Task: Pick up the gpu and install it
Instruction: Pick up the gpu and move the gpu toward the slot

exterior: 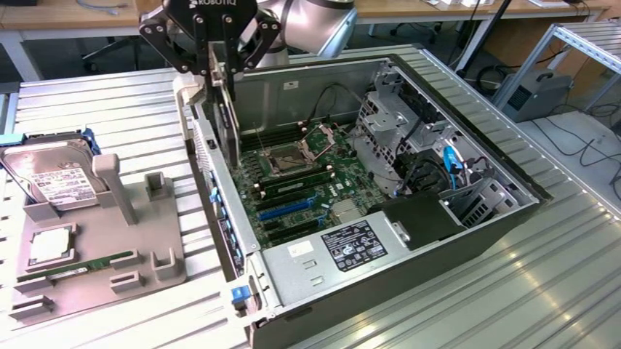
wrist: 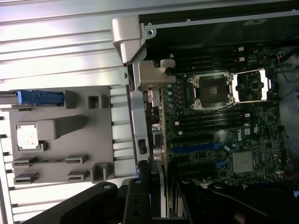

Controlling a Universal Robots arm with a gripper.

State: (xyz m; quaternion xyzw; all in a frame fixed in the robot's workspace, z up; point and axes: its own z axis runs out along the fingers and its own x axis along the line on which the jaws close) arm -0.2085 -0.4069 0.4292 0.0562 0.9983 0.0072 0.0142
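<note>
Left of the computer case [exterior: 417,291], a grey moulded tray [exterior: 107,276] cradles the metal hard drive [exterior: 54,182] on the ribbed surface [exterior: 116,109]. My gripper [exterior: 217,71] is clamped on the gpu [exterior: 230,123]. This thin black card hangs edge-down by the case's rear wall, above the green motherboard [exterior: 291,200], I judge so that its edge can meet a slot.

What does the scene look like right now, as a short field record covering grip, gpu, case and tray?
grip: hand shut on the gpu
gpu pose: upright, edge-on, hanging beside the computer case wall on the exterior view's left
case: open, motherboard exposed
tray: tray holds hard drive and memory stick
</note>
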